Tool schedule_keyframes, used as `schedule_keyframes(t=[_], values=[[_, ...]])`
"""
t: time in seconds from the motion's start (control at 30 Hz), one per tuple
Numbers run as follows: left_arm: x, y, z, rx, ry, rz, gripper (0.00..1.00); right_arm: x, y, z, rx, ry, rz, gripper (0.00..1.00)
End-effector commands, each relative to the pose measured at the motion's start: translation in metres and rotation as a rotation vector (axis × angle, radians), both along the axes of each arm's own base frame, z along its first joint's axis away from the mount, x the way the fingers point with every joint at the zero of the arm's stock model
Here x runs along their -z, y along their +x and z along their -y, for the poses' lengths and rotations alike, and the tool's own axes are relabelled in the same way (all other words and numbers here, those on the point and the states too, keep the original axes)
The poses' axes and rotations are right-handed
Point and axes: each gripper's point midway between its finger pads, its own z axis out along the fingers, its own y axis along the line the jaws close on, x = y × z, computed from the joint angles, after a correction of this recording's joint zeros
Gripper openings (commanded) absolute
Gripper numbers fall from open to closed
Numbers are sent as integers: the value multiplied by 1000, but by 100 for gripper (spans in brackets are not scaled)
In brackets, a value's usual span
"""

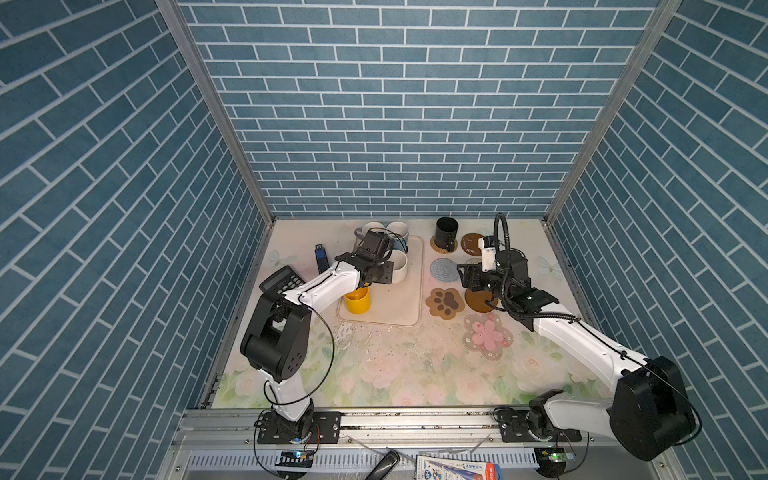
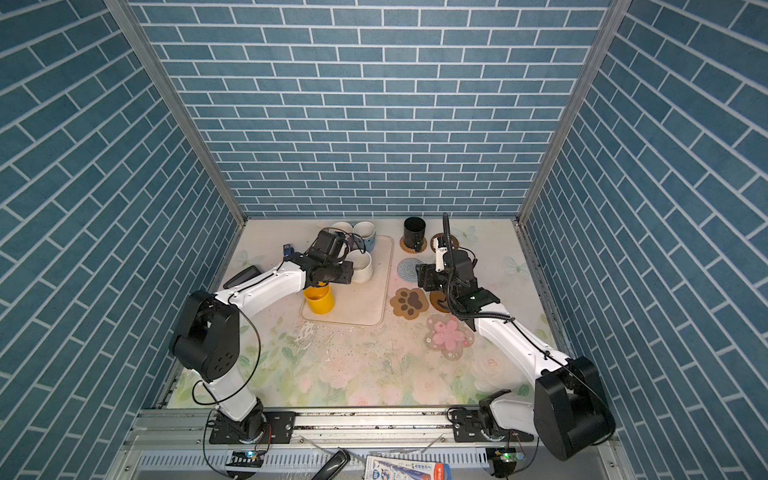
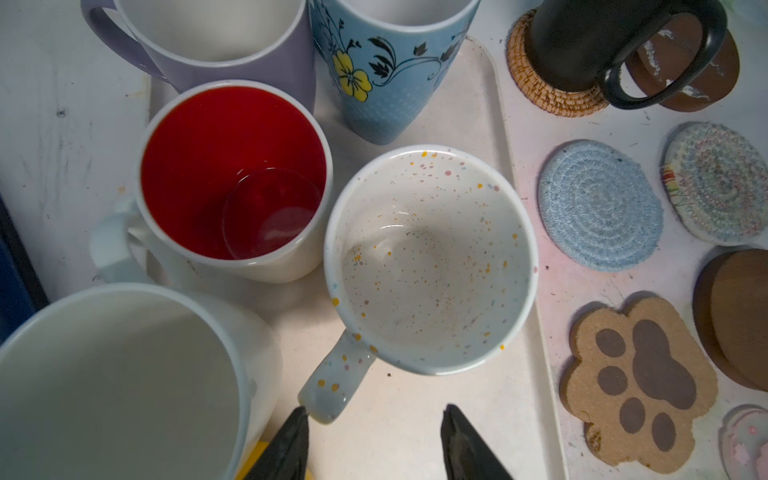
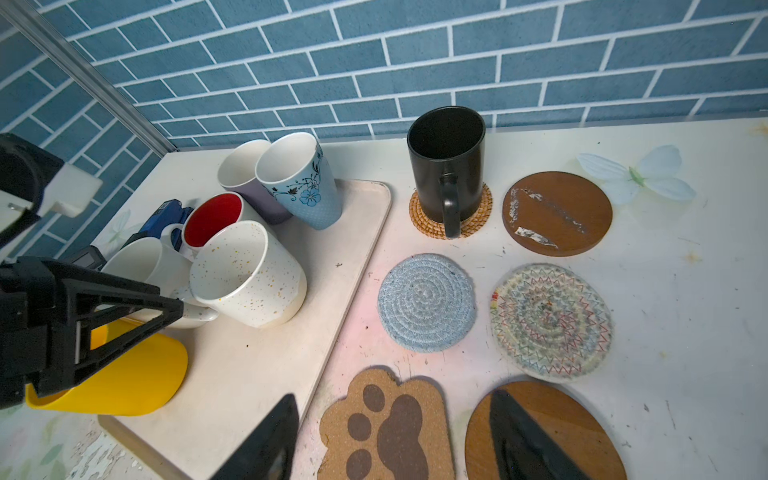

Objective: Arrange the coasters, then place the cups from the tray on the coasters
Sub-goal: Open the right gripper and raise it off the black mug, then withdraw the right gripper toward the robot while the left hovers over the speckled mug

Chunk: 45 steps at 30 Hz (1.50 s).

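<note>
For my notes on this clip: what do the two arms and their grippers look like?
Both arms, left arm and right arm, have white links between bulky black joint housings. A thin black cable loops along each; the right arm also carries a ribbed black hose. The left gripper and right gripper have black, pointed, wedge-shaped fingers.

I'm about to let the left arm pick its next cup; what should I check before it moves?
1. Left hand open, empty: ok.
2. Speckled mug upright, handle toward that hand: ok.
3. Speckled mug clear of the red-inside mug: cannot tell.
4. Pale blue coaster bare: ok.
5. Right hand open, empty: ok.
6. Black mug seated on the woven coaster: ok.
</note>
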Motion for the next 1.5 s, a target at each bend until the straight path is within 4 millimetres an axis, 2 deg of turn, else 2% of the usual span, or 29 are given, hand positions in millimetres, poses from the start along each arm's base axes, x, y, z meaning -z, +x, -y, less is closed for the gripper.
schedule_keyframes(t=[0.0,0.37,0.87,1.27,1.37,1.47], values=[[0,10,0,7,7,23,53,-2,-1,-4,-9,36,17,73],[11,13,10,24,-40,15,52,6,1,-7,-19,21,-9,73],[13,-11,36,49,-144,-2,51,13,2,-11,-34,19,-38,73],[-7,-13,69,81,-206,29,52,17,2,-12,-28,19,-74,73],[-17,-18,75,104,-223,41,58,25,4,-14,-24,14,-118,72],[-27,-25,71,103,-224,61,64,31,5,-19,-18,-18,-153,72]])
